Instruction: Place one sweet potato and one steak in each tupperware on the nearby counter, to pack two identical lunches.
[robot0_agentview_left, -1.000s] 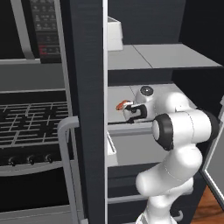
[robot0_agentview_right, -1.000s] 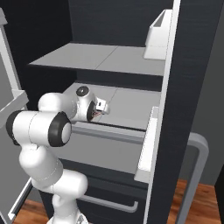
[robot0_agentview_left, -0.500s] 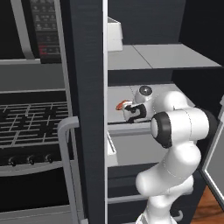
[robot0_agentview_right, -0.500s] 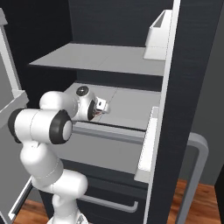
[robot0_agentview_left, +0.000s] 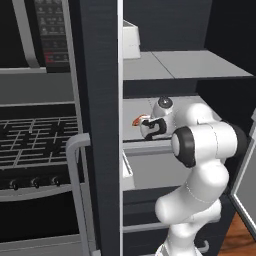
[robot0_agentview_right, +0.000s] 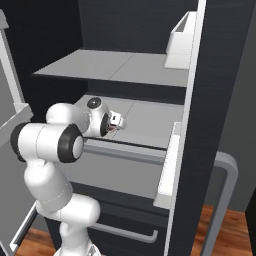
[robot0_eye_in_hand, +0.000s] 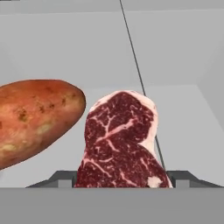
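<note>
I've got the gripper on the fridge shelf, fingers flanking the steak; contact unclear. Sweet potato sits just beside the steak. Steak's probably floppy, slick: pinch mid-slab, across thick edges.

The gripper jaws have narrowed from wide open onto the steak between them.

Open dark fridge with grey shelves, black oven beside it, wooden floor
</note>
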